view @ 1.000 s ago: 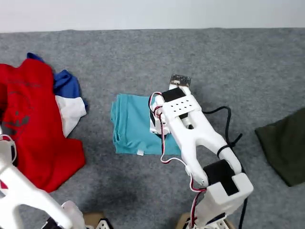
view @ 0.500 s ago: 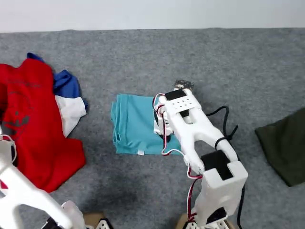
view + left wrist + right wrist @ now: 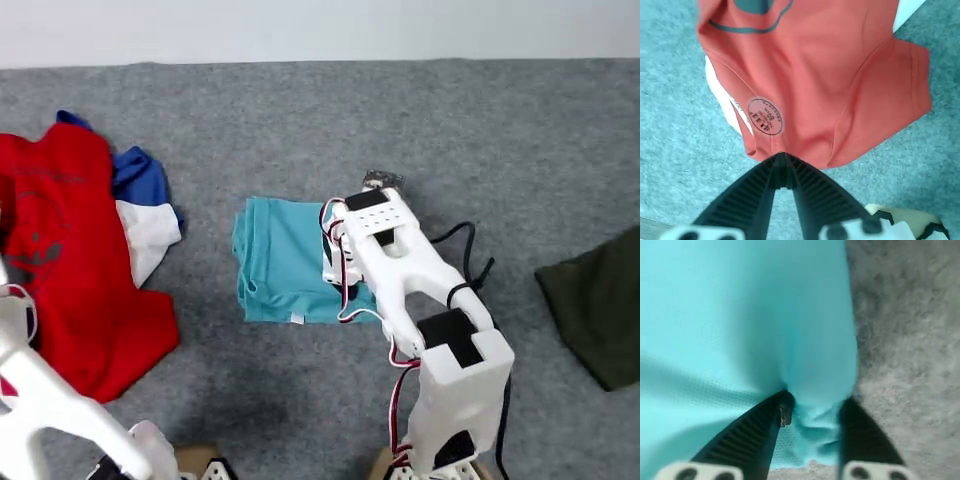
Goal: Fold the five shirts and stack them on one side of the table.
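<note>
A folded teal shirt (image 3: pixel 280 262) lies at the middle of the table. My right arm (image 3: pixel 385 240) stands over its right edge. The right gripper (image 3: pixel 817 406) is closing on a bunched fold of the teal shirt (image 3: pixel 740 315) at that edge, beside bare carpet. A red shirt (image 3: pixel 70 250) lies spread at the left, over a blue and white shirt (image 3: pixel 145 205). A dark green shirt (image 3: pixel 600 300) lies at the right edge. My left gripper (image 3: pixel 783 161) is shut and hangs over the hem of the red shirt (image 3: pixel 815 75), with nothing between its fingers.
Grey carpet (image 3: pixel 480 130) covers the table, with open room at the back and between the teal and green shirts. My left arm (image 3: pixel 35 395) stands at the front left corner. A white cloth edge (image 3: pixel 722 107) peeks from under the red shirt.
My right arm has drawn back toward its base and settled lower over the teal shirt's right edge. The shirts and my left arm have stayed where they were.
</note>
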Controlling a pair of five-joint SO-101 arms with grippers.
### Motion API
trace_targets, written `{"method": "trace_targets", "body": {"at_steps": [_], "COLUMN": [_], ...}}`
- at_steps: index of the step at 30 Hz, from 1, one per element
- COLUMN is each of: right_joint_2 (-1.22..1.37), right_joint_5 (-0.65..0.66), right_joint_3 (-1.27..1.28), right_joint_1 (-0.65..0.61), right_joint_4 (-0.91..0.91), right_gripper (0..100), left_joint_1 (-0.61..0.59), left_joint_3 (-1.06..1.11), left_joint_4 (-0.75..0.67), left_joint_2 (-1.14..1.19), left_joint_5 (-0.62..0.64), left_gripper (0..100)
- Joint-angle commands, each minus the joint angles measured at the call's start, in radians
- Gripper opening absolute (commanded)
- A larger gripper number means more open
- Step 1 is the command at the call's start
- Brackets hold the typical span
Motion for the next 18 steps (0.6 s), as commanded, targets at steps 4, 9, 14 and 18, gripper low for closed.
{"method": "trace_targets", "body": {"at_steps": [4, 9, 14, 18], "right_joint_2": [0.001, 0.001, 0.007, 0.01], "right_joint_5": [0.051, 0.057, 0.229, 0.445], "right_joint_3": [-0.092, -0.157, -0.229, -0.296], "right_joint_1": [0.005, 0.093, 0.228, 0.335], "right_joint_4": [0.076, 0.12, 0.105, 0.025], "right_gripper": [0.6, 0.9, 0.9, 0.9], "left_joint_1": [0.008, 0.008, 0.008, 0.003], "left_joint_3": [0.036, 0.031, 0.031, 0.031], "left_joint_4": [-0.04, -0.046, -0.043, -0.043], "left_joint_2": [-0.026, -0.029, -0.031, -0.031], "left_joint_5": [-0.005, -0.005, -0.005, -0.005], "left_gripper": [0, 0, 0, 0]}}
